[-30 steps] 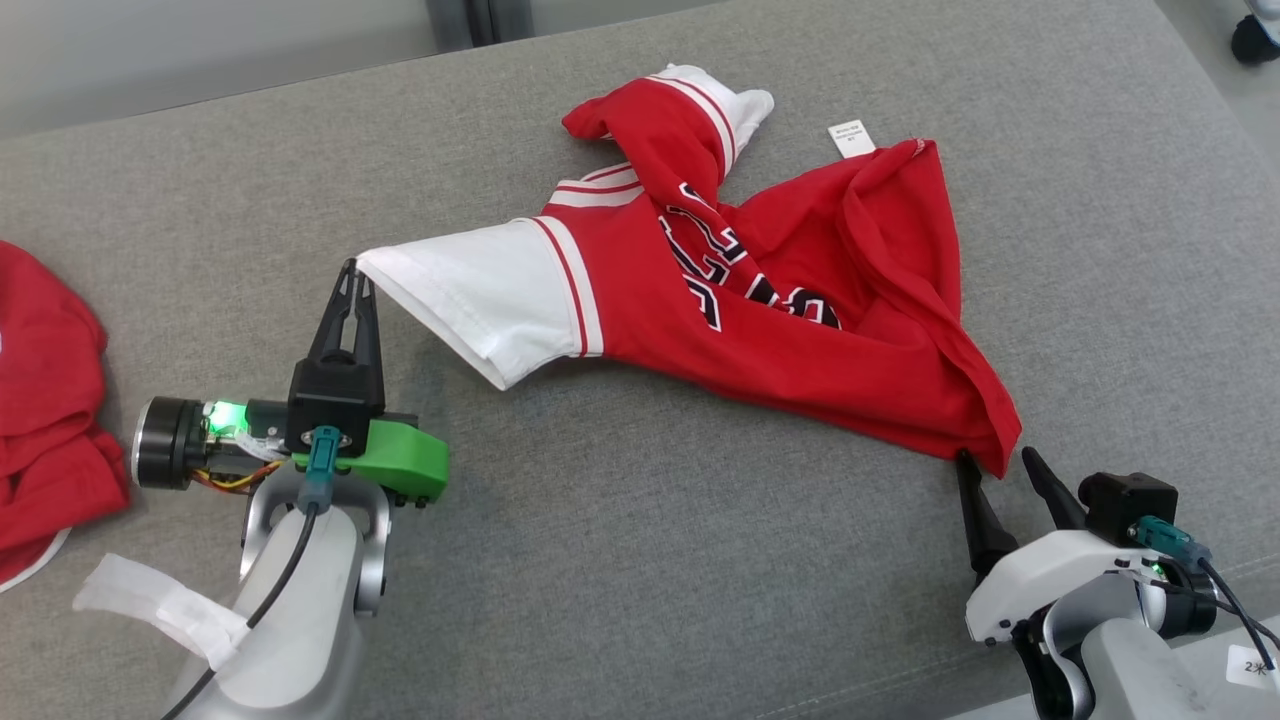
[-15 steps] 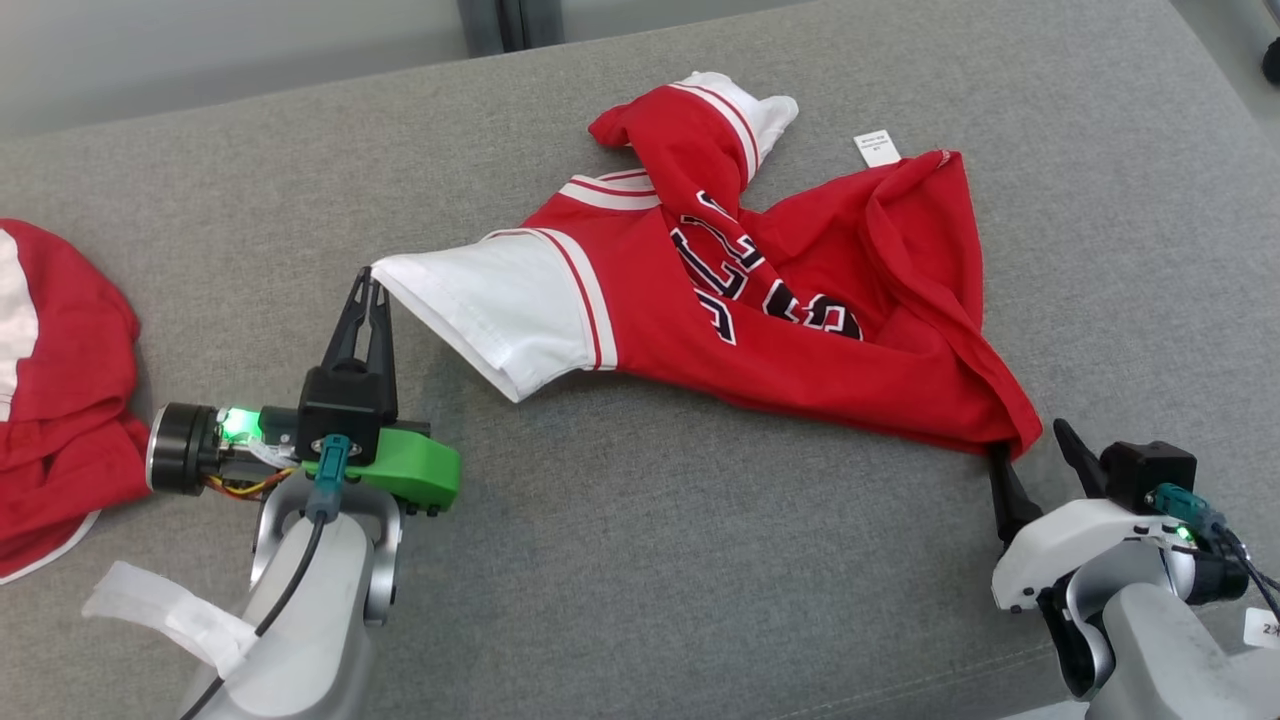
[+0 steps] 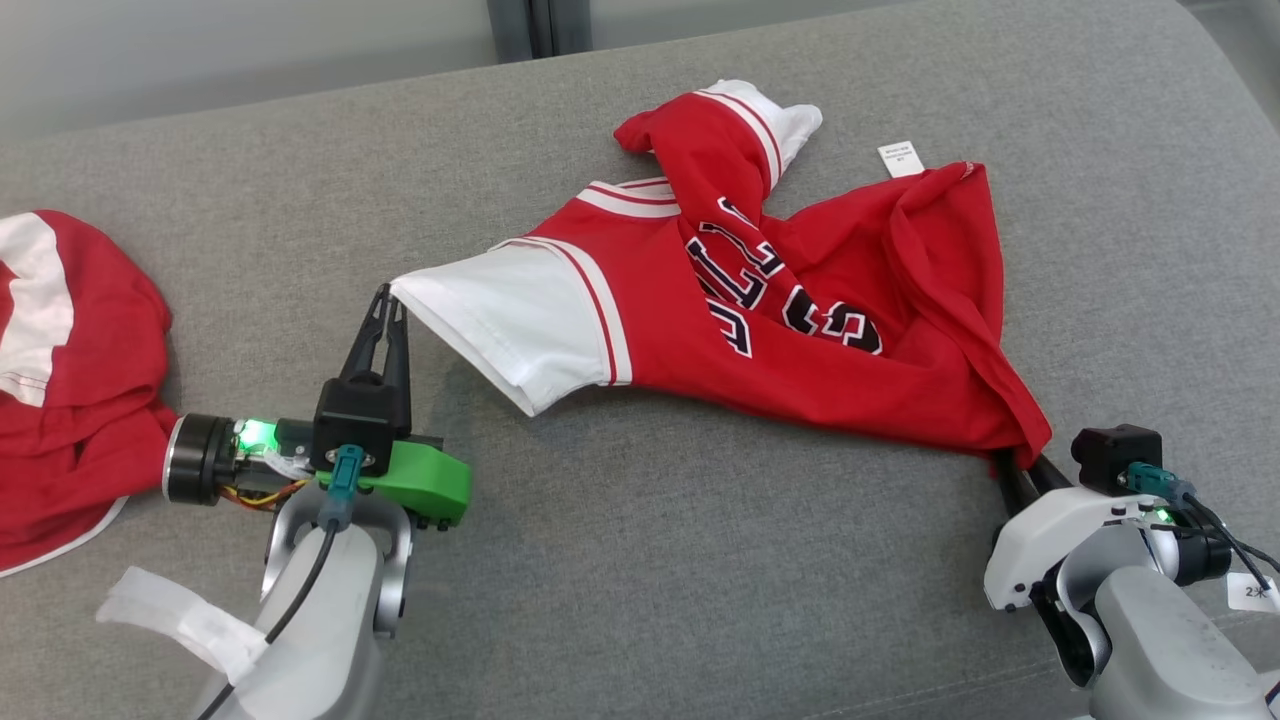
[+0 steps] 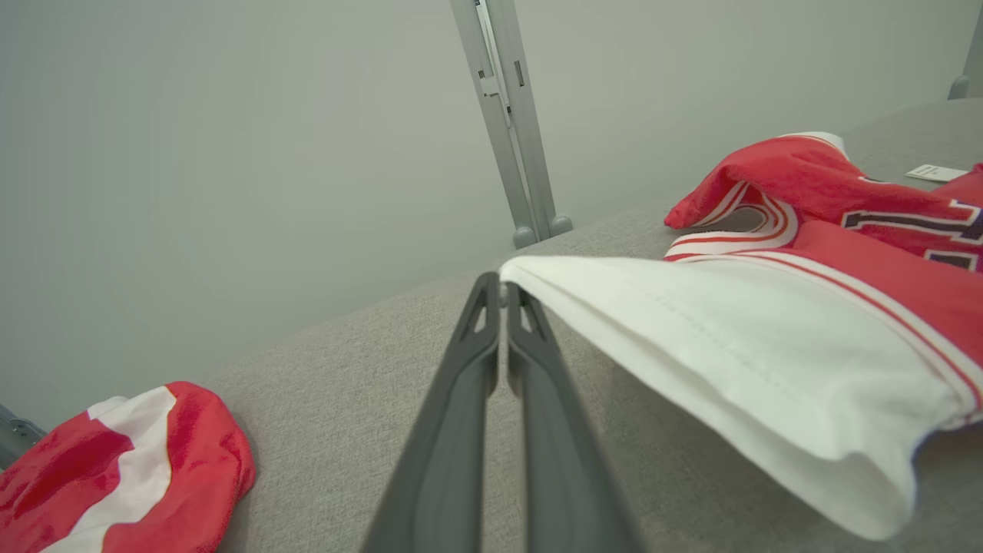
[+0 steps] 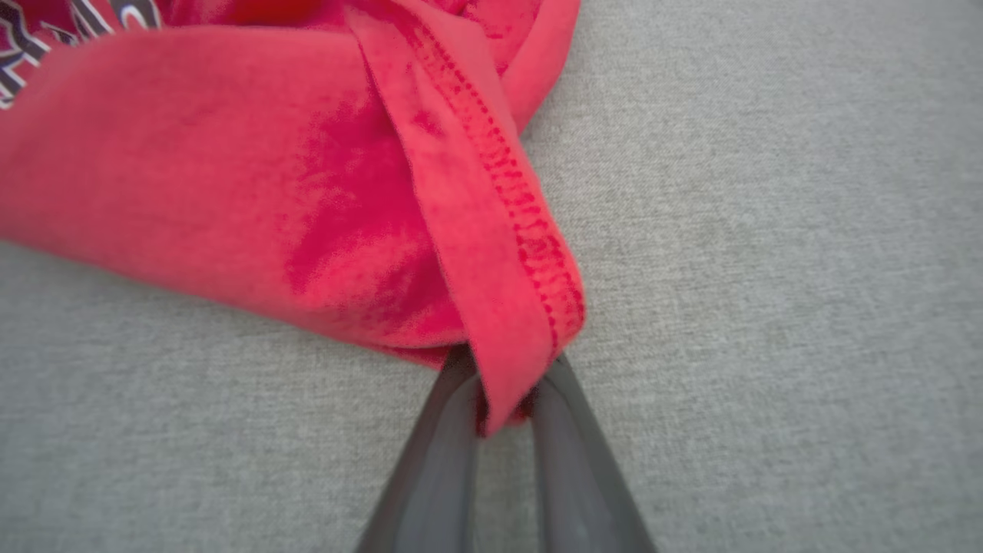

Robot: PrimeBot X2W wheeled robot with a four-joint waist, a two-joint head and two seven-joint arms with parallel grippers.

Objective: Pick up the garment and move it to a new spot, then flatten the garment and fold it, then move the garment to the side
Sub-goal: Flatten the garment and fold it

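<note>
**Figure.** Grey upholstered cushion (image 3: 640, 560) bearing a red jersey (image 3: 800, 370) spread between both grippers. A second red-and-white garment (image 3: 70, 380) lies outboard of the left gripper (image 3: 392, 295), whose fingers are pressed together on the white sleeve tip (image 3: 420, 292). The right gripper (image 3: 1020, 468) pinches the hem corner (image 5: 530, 307). A white label (image 3: 901, 159) lies well beyond it.

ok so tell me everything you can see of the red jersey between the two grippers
The jersey is red, soft-looking fabric with white sleeves edged in red and white stripes, dark white-outlined lettering and a small white tag. It lies crumpled and twisted on the grey cushion. The left jaws pinch one sleeve's corner, raised off the cushion. The right jaws hold the red hem corner.
</note>
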